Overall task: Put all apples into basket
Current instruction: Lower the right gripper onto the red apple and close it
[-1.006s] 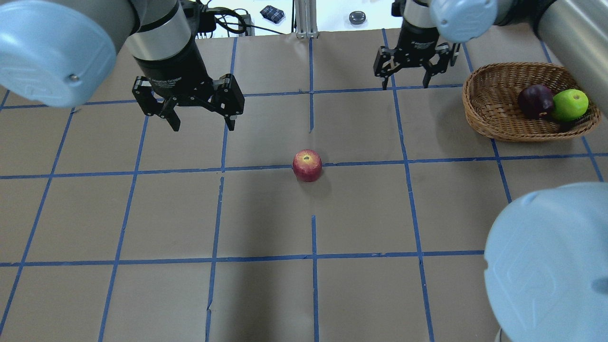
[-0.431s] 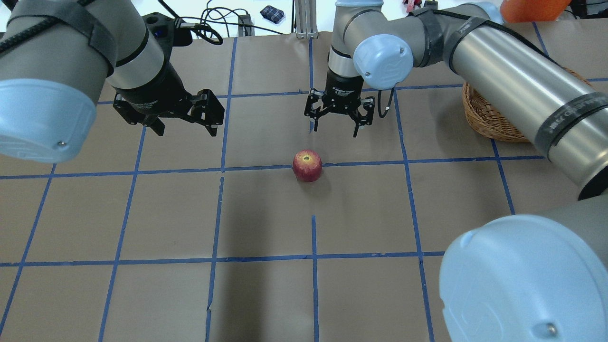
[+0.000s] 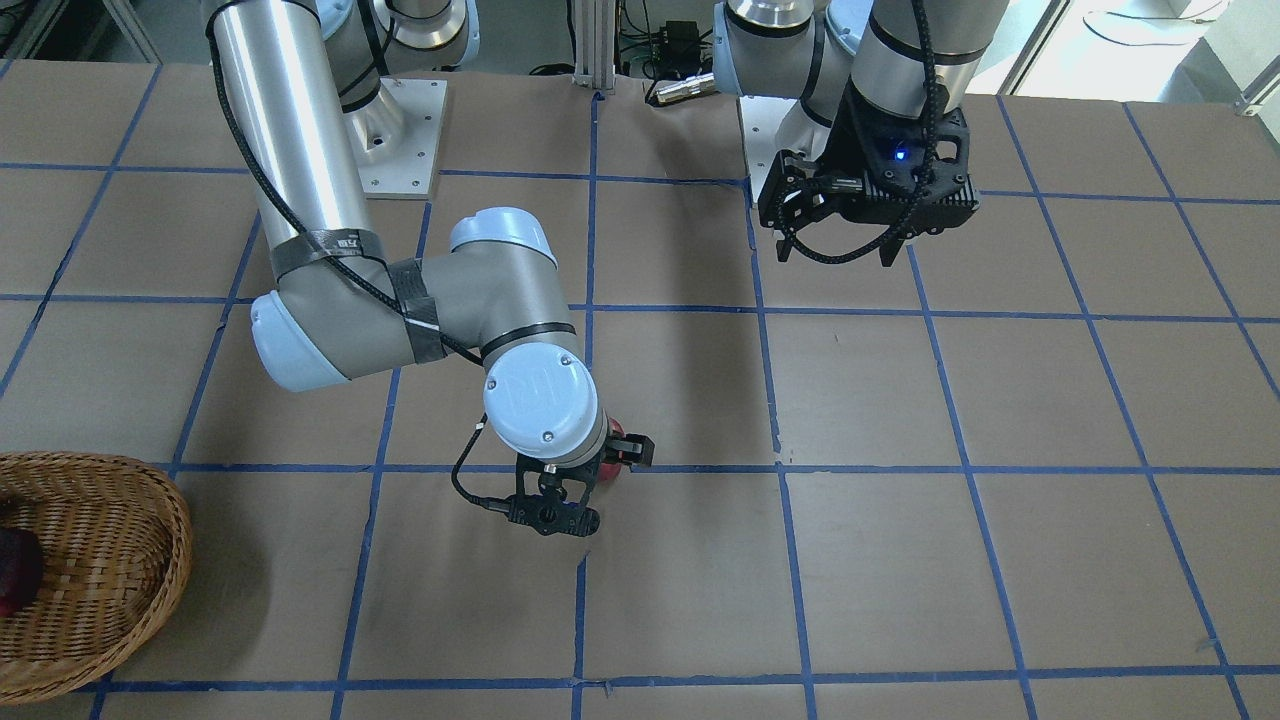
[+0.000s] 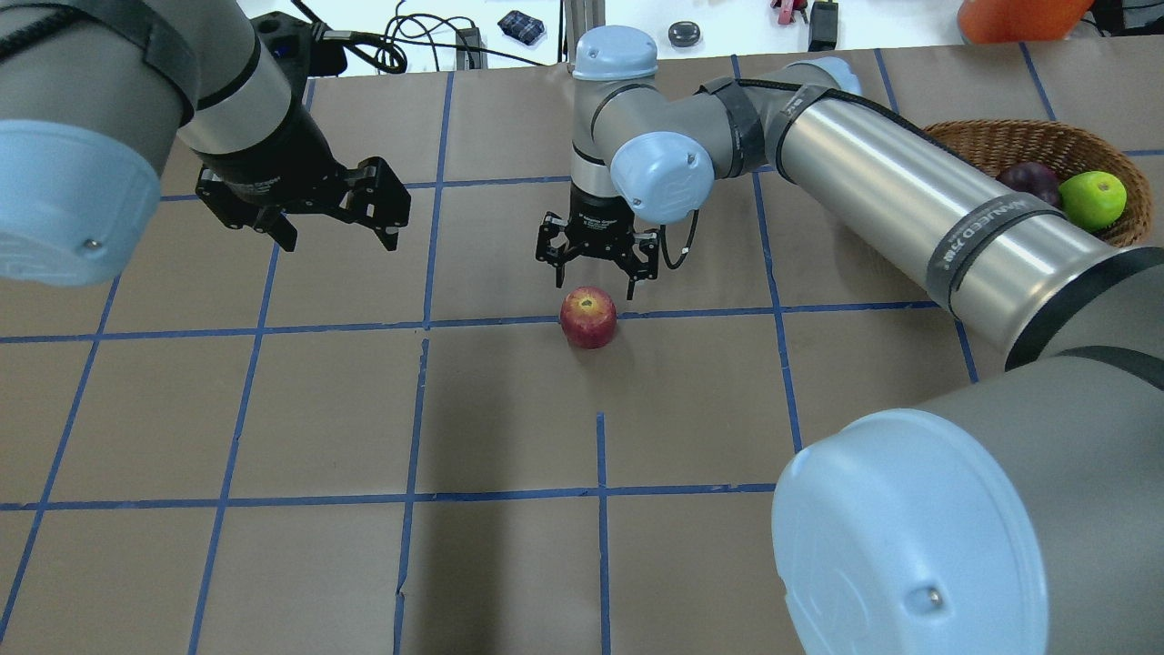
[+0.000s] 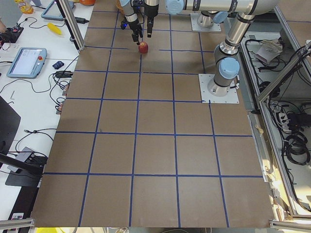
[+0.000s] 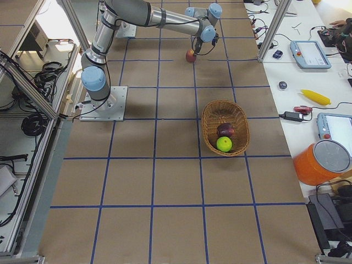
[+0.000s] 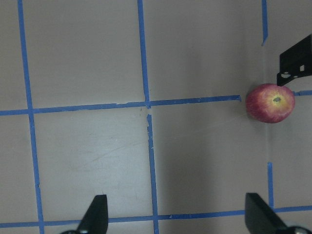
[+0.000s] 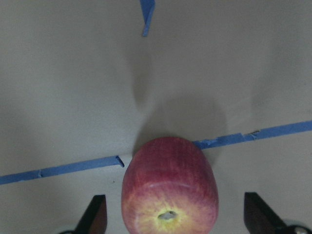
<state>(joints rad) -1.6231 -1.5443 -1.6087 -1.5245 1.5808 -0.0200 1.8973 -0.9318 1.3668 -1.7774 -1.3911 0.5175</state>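
Note:
The lighter red apple (image 4: 588, 317) with a yellowish stem patch sits on the brown table near its middle, on a blue tape line. My right gripper (image 4: 596, 287) is open and hangs just above and behind it. In the right wrist view the apple (image 8: 168, 187) lies between the spread fingers (image 8: 95, 214), untouched. The wicker basket (image 4: 991, 136) stands at the far right and holds the maroon apple (image 4: 1028, 177) and the green apple (image 4: 1091, 200). My left gripper (image 4: 338, 241) is open and empty, off to the apple's left; its wrist view shows the apple (image 7: 270, 103) at the right.
Blue tape lines grid the brown paper table. My right arm's long forearm (image 4: 909, 191) stretches between the basket and the apple. Cables and small items (image 4: 521, 25) lie past the far edge.
My right gripper has swung left from beside the basket to just above the red apple. My left gripper has drifted left. The apple has not moved.

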